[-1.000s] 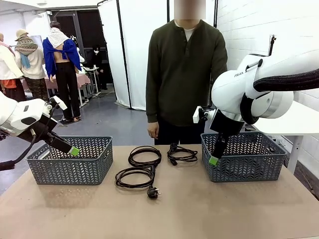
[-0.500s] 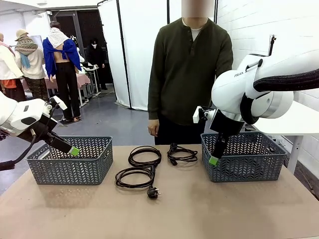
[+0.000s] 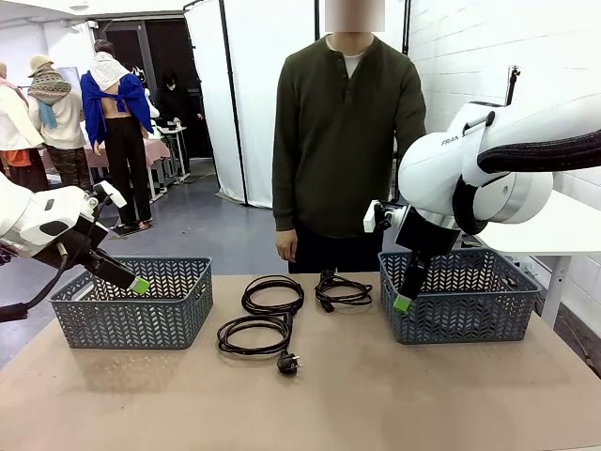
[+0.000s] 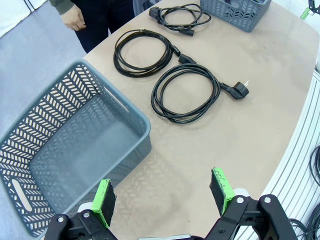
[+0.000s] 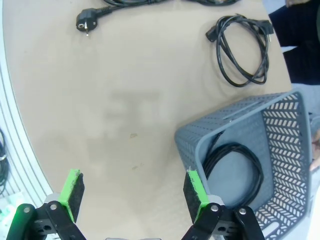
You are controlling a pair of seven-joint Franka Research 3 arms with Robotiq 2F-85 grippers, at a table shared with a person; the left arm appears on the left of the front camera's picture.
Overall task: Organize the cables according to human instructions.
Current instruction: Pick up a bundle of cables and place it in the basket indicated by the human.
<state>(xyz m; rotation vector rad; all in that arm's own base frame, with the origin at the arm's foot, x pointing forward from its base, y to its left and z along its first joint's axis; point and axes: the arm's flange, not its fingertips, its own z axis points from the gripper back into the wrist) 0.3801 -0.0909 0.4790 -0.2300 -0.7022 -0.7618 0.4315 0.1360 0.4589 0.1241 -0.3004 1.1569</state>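
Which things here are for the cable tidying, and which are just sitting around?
For the job: cable with round plug, middle cable, far cable, left basket, right basket, cable inside it, person.
Just there: white side table, white curtain.

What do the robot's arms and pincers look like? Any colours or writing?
The left arm and right arm are white with rounded joints; the right carries small dark lettering and a black ribbed hose. The left gripper and right gripper are black, two-fingered, with green pads.
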